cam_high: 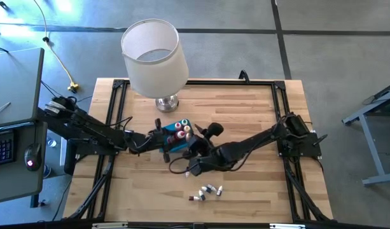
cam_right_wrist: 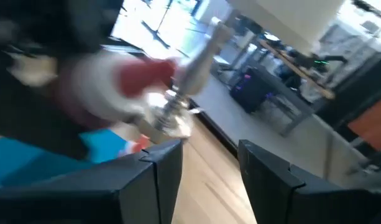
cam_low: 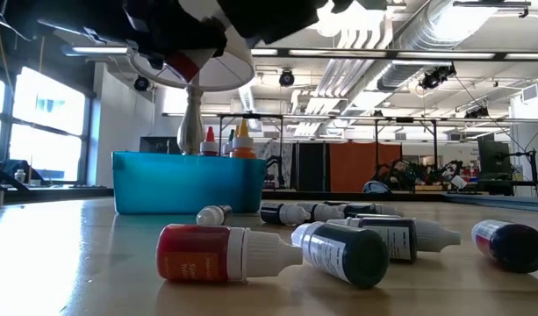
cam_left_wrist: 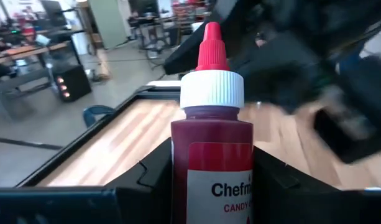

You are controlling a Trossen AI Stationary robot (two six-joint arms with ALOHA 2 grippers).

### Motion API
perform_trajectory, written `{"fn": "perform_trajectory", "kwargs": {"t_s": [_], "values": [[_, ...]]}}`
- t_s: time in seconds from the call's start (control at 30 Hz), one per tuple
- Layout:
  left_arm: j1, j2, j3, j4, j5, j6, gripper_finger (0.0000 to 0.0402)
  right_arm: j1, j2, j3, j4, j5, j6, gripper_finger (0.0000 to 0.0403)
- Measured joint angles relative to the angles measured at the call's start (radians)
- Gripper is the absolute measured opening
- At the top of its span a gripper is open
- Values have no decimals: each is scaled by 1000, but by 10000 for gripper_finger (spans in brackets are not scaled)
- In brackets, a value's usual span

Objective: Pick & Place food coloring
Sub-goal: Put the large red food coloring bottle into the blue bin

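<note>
So the left gripper (cam_left_wrist: 209, 186) has a red bottle (cam_left_wrist: 212, 143) pinched upright between its jaws, high above the blue tray (cam_high: 170, 141), which sits about mid-desk with a few bottles already standing in it. The right gripper (cam_right_wrist: 209, 180) is crowded in right next to the left one, jaws parted with nothing between them as far as I can see.

What worries me: the two grippers are almost on top of each other over that tray. If either one swings in carelessly, I'd guess it clips the other arm or knocks the standing bottles (cam_high: 181, 129) over. The bottle being held is smooth glossy plastic with a slick label, so a light pinch could let it slide or twist, especially if it's tipped.

The loose bottles (cam_low: 339, 246) near the desk's front edge are lying on their sides. They're little round cylinders with tapered nozzle caps, so a nudge probably sends them rolling on the smooth wood desk (cam_high: 258, 197). There's also a lamp (cam_high: 151, 57) with a fabric-looking shade and shiny metal base right behind the tray, easy to bump.

The tray itself looks like thin, rigid plastic, light enough to skid if pushed.
</note>
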Motion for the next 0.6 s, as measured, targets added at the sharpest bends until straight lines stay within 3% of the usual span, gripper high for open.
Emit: {"fn": "perform_trajectory", "kwargs": {"t_s": [0.27, 0.43, 0.53, 0.6], "values": [[0, 0, 0, -15, -5, -3, 143, -19, 0, -1, 322, -178, -317, 149], [-1, 0, 0, -20, 4, -3, 142, -27, 0, -1, 425, -265, -414, 149], [0, 0, 0, -27, 2, -7, 142, -27, 0, -1, 419, -247, -421, 149], [0, 0, 0, -33, 1, -15, 142, -21, 0, -1, 386, -181, -451, 149]]}}
